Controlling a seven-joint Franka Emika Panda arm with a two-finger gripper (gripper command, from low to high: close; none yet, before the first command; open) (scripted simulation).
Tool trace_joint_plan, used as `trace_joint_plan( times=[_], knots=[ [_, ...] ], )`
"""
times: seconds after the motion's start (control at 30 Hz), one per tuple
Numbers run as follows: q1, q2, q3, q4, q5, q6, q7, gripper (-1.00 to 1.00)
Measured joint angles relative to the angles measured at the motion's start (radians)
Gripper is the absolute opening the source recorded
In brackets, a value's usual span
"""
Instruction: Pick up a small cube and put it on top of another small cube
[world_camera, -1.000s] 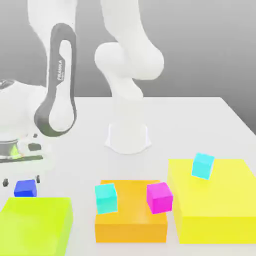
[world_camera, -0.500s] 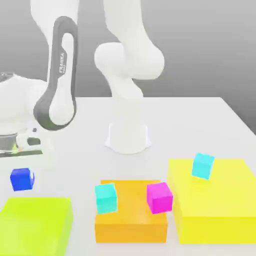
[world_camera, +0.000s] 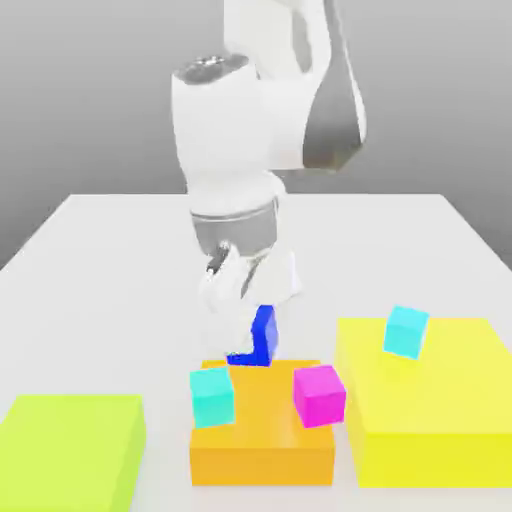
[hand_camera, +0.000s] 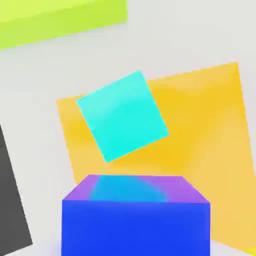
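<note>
The small royal-blue cube (world_camera: 262, 336) hangs just above the far edge of the orange block (world_camera: 262, 440), and my gripper (world_camera: 250, 338) is shut on it. In the hand view the blue cube (hand_camera: 135, 220) sits close in front of the camera. The light sky-cyan cube (world_camera: 406, 331) rests tilted on the yellow block (world_camera: 430, 410) at the exterior view's right, well apart from my gripper.
A greener turquoise cube (world_camera: 212, 395) (hand_camera: 122, 115) and a magenta cube (world_camera: 319, 395) stand on the orange block (hand_camera: 205, 125) just in front of the held cube. A lime block (world_camera: 70, 450) (hand_camera: 60, 20) lies at the exterior view's lower left. The arm's white base stands behind.
My gripper closed on the blue cube at the exterior view's left, lifted it off the table and swung it right to above the orange block's far edge.
</note>
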Motion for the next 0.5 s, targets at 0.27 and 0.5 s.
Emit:
trace_joint_plan(
  times=[0.27, 0.5],
  knots=[
    [0.257, -0.153, 0.157, -0.039, -0.037, -0.125, -0.249, -1.0],
    [0.29, -0.015, 0.221, -0.098, -0.071, 0.063, -0.276, 1.0]
  ],
)
